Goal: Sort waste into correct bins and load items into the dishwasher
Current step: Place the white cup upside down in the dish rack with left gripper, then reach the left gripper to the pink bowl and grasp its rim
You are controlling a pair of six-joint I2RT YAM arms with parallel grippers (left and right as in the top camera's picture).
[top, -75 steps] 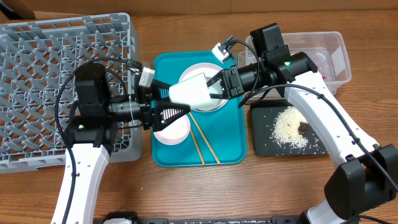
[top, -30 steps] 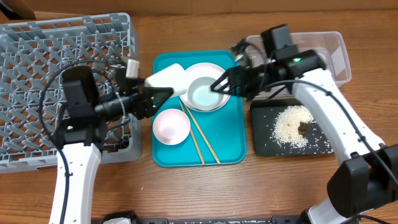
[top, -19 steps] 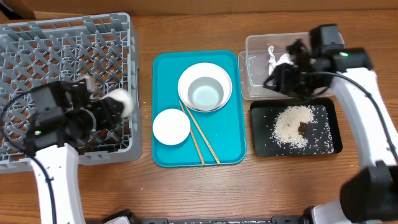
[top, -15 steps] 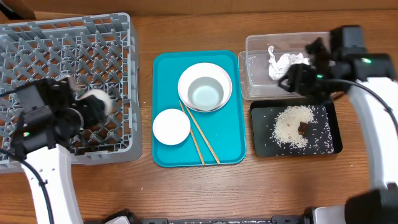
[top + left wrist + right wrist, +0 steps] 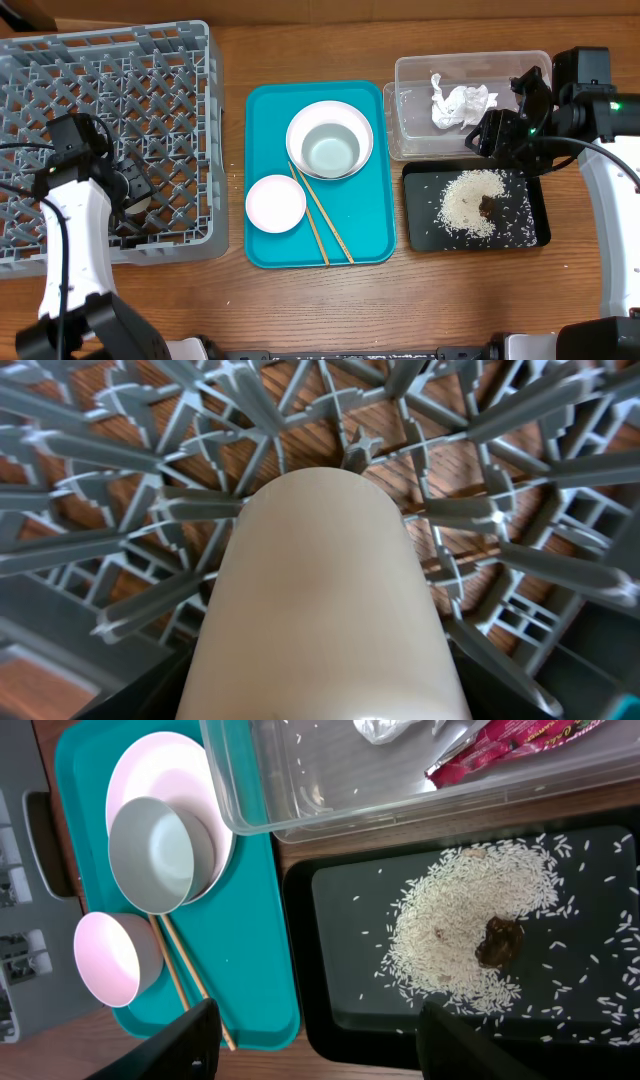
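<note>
Grey dish rack (image 5: 110, 60) at left. Clear tub (image 5: 520, 62) at right, holding crumpled tissue (image 5: 460, 103) and red wrapper (image 5: 495, 745). Black tray (image 5: 528, 205) just beside it, strewn with rice (image 5: 465, 200). Right gripper (image 5: 320, 1045) spread open above where the two meet. Left gripper (image 5: 132, 195) clamped on small white cup (image 5: 325, 620) over the rack's lattice floor.

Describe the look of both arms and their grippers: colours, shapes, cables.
Both arms, the left arm and the right arm, have smooth white link shells joined by blocky black joint housings. Thin black cables loop loosely alongside them. The left gripper and the right gripper are black; the right one's fingers look flat and matte.
</note>
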